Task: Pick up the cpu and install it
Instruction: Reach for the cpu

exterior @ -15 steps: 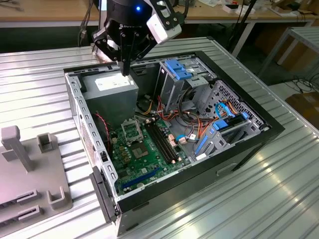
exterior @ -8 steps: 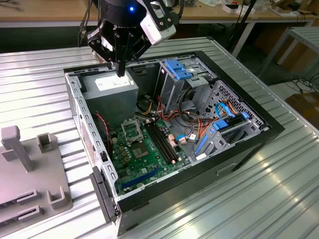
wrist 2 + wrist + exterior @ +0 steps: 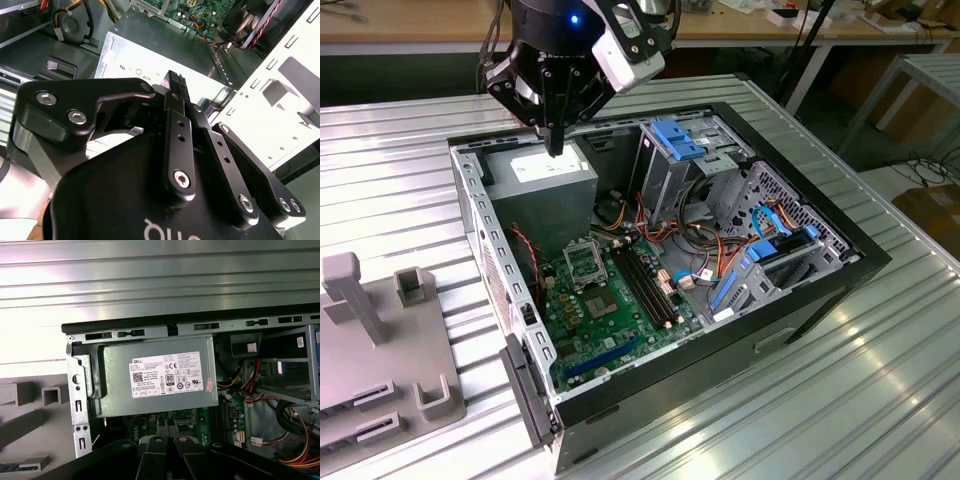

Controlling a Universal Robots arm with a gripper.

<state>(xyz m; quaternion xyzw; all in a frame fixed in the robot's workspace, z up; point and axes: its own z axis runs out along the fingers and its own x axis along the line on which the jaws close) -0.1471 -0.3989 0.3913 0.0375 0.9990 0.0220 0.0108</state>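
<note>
— Claw?
— The black gripper (image 3: pixel 555 148) is pinched closed just above the grey metal power-supply box (image 3: pixel 545 185). No cpu sits between its tips.
— Step?
— The claw hovers empty. The silver square socket (image 3: pixel 583 262) lies below it and nearer the camera, and seating calls for squaring up there.

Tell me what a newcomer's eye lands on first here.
The open computer case lying on the ribbed metal table dominates the exterior view, with its green motherboard and tangle of coloured cables exposed. Just above its grey power supply hangs the black gripper.
</note>
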